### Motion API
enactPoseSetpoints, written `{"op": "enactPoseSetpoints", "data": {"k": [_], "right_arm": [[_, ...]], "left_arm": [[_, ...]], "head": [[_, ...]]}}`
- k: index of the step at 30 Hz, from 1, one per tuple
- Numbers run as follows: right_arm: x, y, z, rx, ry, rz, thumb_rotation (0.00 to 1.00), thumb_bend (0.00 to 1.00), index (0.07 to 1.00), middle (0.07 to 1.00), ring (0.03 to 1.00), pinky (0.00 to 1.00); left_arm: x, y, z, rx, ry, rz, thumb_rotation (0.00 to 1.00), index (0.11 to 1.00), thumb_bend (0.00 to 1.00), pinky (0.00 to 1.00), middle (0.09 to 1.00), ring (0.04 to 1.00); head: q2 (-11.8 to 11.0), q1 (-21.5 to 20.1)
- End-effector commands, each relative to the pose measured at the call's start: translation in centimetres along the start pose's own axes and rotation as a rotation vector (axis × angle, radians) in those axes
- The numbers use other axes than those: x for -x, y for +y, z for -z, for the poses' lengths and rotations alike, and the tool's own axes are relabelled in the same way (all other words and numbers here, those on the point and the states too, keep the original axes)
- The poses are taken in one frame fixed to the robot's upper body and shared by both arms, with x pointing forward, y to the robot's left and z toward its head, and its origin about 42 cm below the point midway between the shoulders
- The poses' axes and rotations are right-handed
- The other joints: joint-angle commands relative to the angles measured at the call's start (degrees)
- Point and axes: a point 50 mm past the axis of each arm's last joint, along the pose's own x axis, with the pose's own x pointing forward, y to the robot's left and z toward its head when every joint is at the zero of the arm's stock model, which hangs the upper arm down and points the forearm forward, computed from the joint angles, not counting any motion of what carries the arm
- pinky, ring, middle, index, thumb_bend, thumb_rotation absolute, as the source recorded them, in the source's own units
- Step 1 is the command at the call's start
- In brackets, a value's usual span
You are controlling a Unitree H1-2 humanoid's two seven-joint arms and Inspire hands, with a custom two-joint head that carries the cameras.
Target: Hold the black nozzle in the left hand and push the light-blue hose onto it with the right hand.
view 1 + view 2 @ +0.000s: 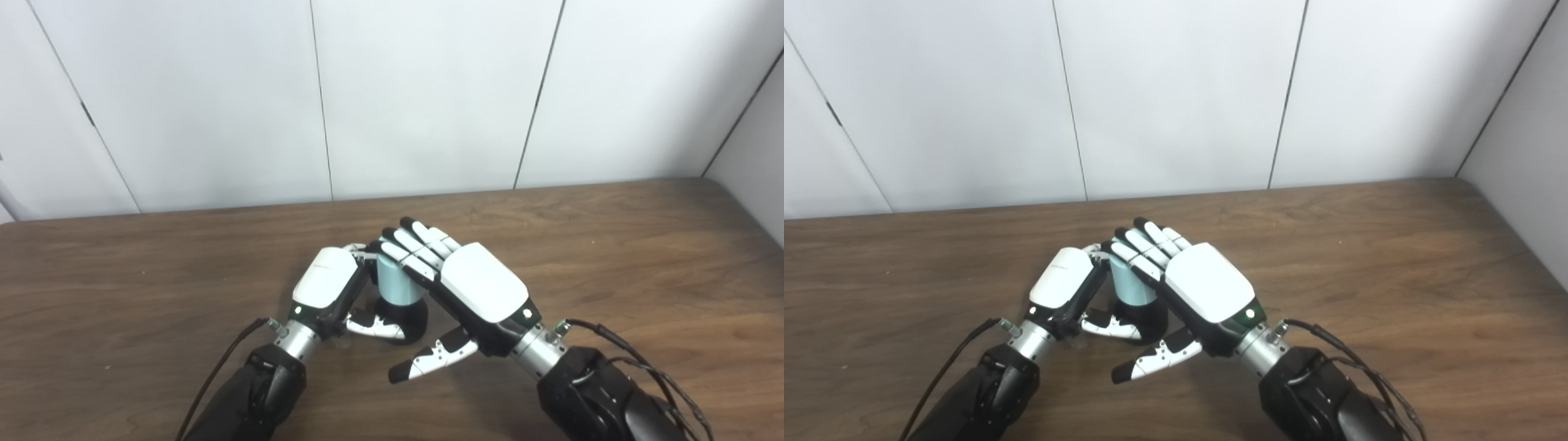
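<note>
Hose and nozzle are standing as one upright stack near the middle of the table (612,245), and everything about the coming push is turning on that vertical axis. The light-blue hose (397,283) is sitting on top with its long axis nearly upright, leaning slightly toward 11 o'clock, and the black nozzle (409,315) is showing directly beneath it, toward 6 o'clock, resting on or just above the wood; I cannot tell which.

The left robot hand (327,285) is lying at about 9 o'clock from the stack. Its fingers are curling around the far side while its thumb is reaching in low across the front of the nozzle, so it appears to be gripping the nozzle, though the actual contact is partly hidden.

The right robot hand (465,278) is coming in from about 4 o'clock. Its fingers (411,245) are lying fairly straight over the top and near side of the hose, touching it, while its thumb (432,361) is hanging free toward 7 o'clock, well apart from the hose. That reads as pressing on the hose rather than clasping it, so I am judging this hand open.

Both hands are almost equally near, yet only the right one is sitting above the hose. The push therefore looks like it needs to run straight down the stack's axis, toward 6 o'clock, with the left hand bracing against it. How far the hose is already seated is hidden.
</note>
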Motion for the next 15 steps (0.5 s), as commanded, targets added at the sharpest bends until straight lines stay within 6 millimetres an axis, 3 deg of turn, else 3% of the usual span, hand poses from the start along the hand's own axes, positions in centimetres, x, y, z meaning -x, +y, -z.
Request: {"op": "enactPoseSetpoints", "data": {"k": [1, 5, 9, 15], "right_arm": [[3.8, 7.6, 1.1, -0.037, 0.071, -0.594, 0.89, 1.00, 0.927, 0.960, 0.990, 0.96], [3.8, 7.6, 1.2, -0.041, 0.067, -0.565, 0.90, 1.00, 0.923, 0.958, 0.990, 0.96], [3.6, 6.9, 0.8, -0.049, 0.054, -0.440, 0.84, 0.99, 0.906, 0.951, 0.973, 0.92], [3.1, 5.0, 0.1, -0.062, 0.071, -0.231, 0.76, 0.92, 0.988, 1.000, 1.000, 1.00]], "left_arm": [[11.7, -11.1, -0.5, 0.139, 0.229, 0.300, 0.00, 0.481, 0.50, 0.76, 0.450, 0.512], [11.7, -11.1, -0.4, 0.139, 0.230, 0.306, 0.00, 0.481, 0.50, 0.76, 0.450, 0.511], [11.7, -11.2, -0.2, 0.130, 0.234, 0.318, 0.00, 0.490, 0.50, 0.78, 0.449, 0.514], [11.7, -11.2, -0.1, 0.135, 0.233, 0.326, 0.00, 0.486, 0.50, 0.78, 0.450, 0.516]], "head": [[0.03, -0.08], [-0.07, -0.12], [-0.26, -0.17], [-0.50, -0.13]]}}
